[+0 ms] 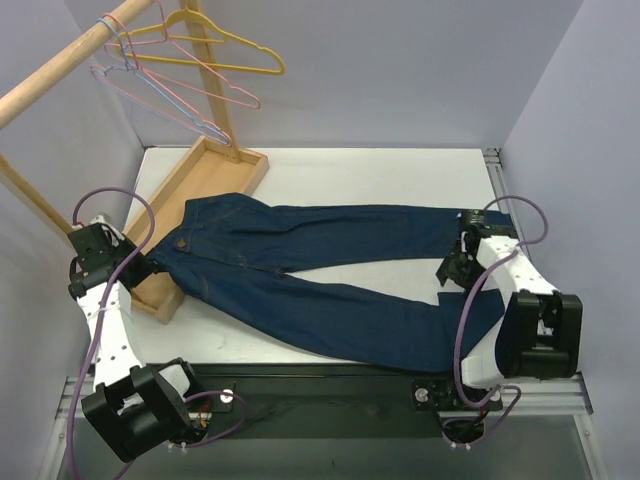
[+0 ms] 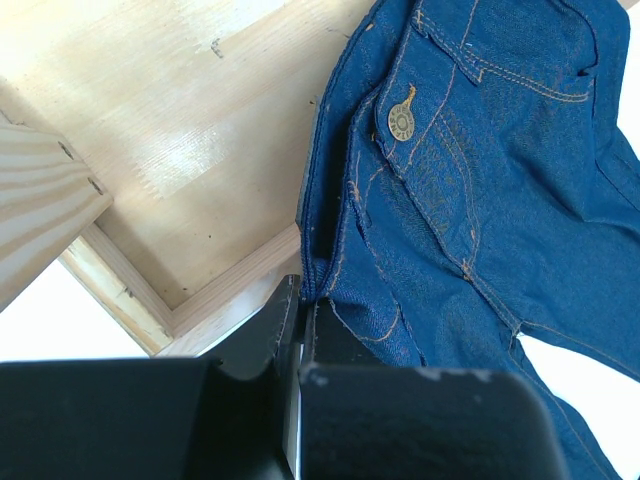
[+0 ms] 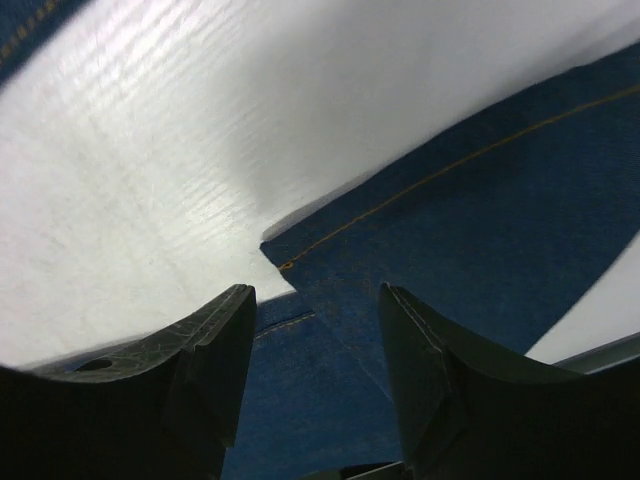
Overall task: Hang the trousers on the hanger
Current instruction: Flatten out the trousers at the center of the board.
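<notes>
The trousers (image 1: pixel 300 275) lie across the counter (image 1: pixel 350 170), waistband clamped in the left end effector (image 2: pixel 302 295) while the right end effector (image 3: pixel 315 300) gapes over a leg hem, seemingly to carry both ends toward the hanger (image 1: pixel 208 129).

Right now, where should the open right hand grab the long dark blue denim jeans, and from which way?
Probably the stitched hem corner of the dark blue denim jeans. They lie flat on the white table, so only a free edge lets a finger slip under. The right gripper, open, could drop from above, straddling that corner.
</notes>
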Robot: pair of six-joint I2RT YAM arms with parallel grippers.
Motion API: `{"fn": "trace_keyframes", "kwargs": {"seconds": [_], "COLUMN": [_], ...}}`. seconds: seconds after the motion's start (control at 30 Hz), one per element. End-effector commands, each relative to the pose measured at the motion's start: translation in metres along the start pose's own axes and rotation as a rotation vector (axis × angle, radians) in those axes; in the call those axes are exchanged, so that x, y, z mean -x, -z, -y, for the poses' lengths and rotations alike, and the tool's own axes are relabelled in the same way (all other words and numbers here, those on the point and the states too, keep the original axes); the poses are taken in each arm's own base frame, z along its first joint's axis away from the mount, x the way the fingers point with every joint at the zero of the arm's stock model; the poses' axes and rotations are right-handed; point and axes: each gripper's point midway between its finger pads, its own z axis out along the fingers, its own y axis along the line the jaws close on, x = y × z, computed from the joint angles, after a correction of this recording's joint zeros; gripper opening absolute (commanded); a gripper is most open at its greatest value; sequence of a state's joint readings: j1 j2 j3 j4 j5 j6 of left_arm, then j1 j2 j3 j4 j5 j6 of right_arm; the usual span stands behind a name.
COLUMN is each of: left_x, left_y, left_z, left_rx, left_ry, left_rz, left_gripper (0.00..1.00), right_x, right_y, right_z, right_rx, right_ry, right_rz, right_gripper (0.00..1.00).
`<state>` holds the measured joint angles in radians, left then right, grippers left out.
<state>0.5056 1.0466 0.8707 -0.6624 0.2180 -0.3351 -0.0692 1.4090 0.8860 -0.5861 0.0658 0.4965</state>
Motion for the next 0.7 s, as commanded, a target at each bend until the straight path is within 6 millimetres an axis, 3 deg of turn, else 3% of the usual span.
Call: {"fn": "trace_keyframes", "kwargs": {"seconds": [0.0, 0.2, 0.67], "left_x": [0.011, 0.01, 0.01], "left_y": [-0.006, -0.005, -0.007], "left_z": [-0.022, -0.02, -0.02], "left_rx": [0.074, 0.07, 0.065], "left_ry": [0.085, 0.077, 0.08], "left_rz": [0.051, 0.052, 0.055], "left_gripper": [0.0, 0.0, 0.0], "right_x": [-0.02, -0.024, -0.028], "right_y": [-0.011, -0.023, -0.033], "right_z": [-0.013, -0.019, 0.011], "right_rx": [-0.039, -0.124, -0.286], "right_ry": [0.139, 0.232, 0.249], "right_rz": [-0.087, -0.1, -0.093], "right_gripper": [0.53, 0.54, 0.42]}}
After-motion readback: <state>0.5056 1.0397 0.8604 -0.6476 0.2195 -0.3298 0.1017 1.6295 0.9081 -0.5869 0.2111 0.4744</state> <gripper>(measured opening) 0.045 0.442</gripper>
